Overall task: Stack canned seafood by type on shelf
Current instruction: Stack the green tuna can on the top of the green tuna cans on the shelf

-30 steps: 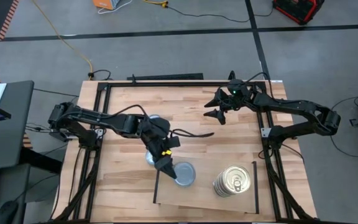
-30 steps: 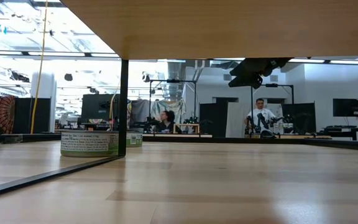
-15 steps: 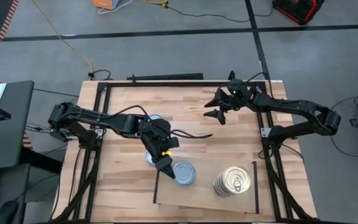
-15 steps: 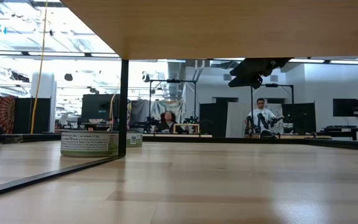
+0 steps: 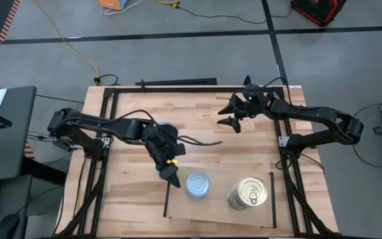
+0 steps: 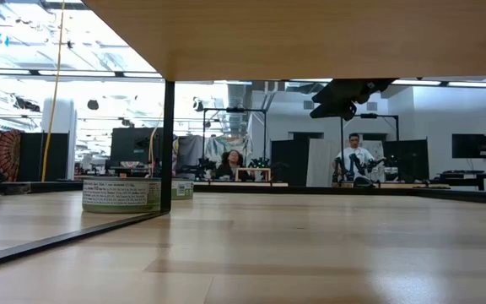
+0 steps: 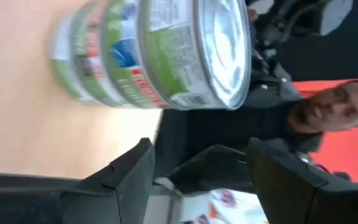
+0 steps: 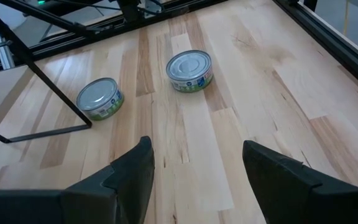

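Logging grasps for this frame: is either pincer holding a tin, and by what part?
Nothing held. The left pincer is open beside the silver-lidded tin stack; the right pincer hangs open, empty.

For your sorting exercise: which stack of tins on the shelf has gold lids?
The stack of tins nearer the shelf's right black strip shows a gold pull-tab lid; the stack beside the left gripper is silvery-blue.

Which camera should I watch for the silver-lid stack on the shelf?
The high view: the silver-lid stack shows whole on the shelf, clear of the left gripper, which is open beside it. The left wrist view shows it close but tilted and cropped. The low and right wrist views do not show it.
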`<control>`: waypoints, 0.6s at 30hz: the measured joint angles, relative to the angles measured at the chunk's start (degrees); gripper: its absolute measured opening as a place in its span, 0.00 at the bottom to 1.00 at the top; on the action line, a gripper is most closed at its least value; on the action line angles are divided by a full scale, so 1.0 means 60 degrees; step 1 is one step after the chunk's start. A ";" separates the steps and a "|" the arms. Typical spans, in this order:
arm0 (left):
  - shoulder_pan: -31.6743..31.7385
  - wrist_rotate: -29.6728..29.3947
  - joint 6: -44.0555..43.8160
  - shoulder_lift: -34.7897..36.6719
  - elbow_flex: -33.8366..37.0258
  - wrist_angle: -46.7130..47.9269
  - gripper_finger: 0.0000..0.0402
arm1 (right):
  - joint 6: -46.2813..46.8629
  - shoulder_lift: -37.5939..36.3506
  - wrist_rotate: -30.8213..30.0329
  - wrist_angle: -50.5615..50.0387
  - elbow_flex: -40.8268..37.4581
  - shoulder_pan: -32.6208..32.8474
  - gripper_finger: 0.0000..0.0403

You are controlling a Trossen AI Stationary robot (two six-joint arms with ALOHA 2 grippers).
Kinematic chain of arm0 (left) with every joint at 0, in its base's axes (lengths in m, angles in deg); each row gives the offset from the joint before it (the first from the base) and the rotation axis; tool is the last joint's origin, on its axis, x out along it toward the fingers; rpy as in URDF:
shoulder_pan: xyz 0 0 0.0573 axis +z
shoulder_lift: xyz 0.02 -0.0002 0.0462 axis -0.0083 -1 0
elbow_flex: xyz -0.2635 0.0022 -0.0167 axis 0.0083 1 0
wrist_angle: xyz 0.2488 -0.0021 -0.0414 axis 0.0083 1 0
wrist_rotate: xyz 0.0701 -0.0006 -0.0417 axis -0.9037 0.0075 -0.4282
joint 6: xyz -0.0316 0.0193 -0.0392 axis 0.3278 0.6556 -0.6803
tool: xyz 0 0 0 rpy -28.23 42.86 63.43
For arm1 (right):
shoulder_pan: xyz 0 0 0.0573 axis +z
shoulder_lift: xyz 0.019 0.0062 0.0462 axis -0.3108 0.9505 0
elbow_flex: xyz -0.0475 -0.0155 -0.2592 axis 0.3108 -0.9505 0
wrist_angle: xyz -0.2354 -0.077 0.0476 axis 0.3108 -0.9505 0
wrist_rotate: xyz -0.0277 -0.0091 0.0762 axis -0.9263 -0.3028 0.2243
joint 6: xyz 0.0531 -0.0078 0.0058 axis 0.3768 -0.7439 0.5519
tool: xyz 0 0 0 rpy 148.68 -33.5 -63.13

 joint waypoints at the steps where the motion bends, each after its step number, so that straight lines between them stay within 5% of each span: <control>1: 0.0046 -0.0218 0.0276 0.0075 -0.0001 0.0223 0.60 | 0.0004 0.0000 0.0000 0.0005 0.0000 0.0007 0.67; 11: 0.0140 -0.2940 0.3090 0.1177 -0.0004 0.2924 0.60 | 0.0014 0.0000 0.0000 -0.0005 0.0000 0.0005 0.67; 18: -0.0753 -0.5680 0.4136 0.1706 -0.0004 0.3881 0.60 | -0.0030 0.0000 0.0000 -0.0069 0.0000 0.0005 0.67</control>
